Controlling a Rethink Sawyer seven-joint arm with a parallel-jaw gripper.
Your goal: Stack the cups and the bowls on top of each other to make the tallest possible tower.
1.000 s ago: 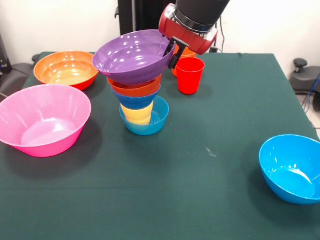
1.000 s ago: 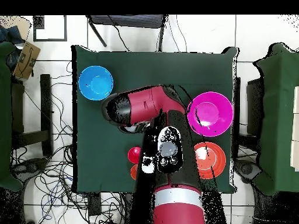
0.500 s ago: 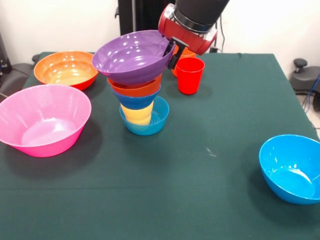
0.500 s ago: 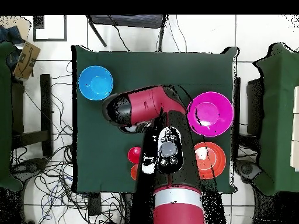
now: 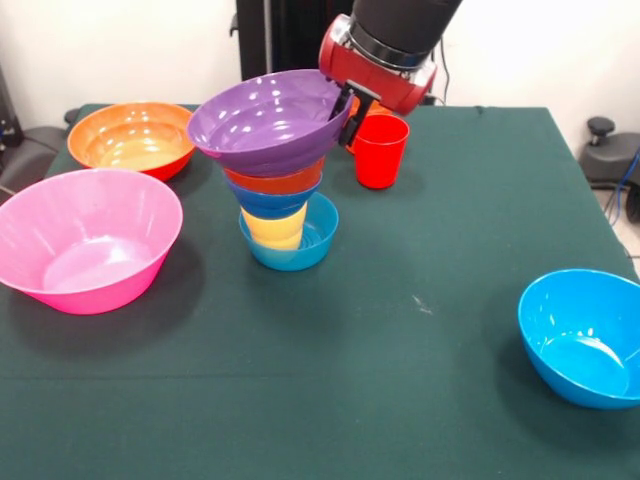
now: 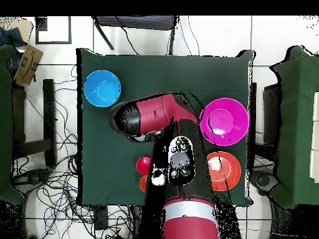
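Purple bowl point(image 5: 268, 118) sits atop the tower point(image 5: 280, 190) with the gripper point(image 5: 349, 106) clamped on its right rim, one finger point(image 5: 351, 116) visible outside the wall. Bowl is tilted, not seated level on the small orange bowl point(image 5: 274, 181) beneath; below that a blue bowl point(image 5: 271, 202), yellow cup point(image 5: 274, 228) and a blue bowl point(image 5: 296, 247) at the base. Step in hand, as I judge: placing the purple bowl. Next move calls for levelling, then releasing without tipping. Red cup point(image 5: 380, 150) stands just behind; pink bowl point(image 5: 85, 240), large orange bowl point(image 5: 133, 138) and bright blue bowl point(image 5: 582, 338) remain apart.
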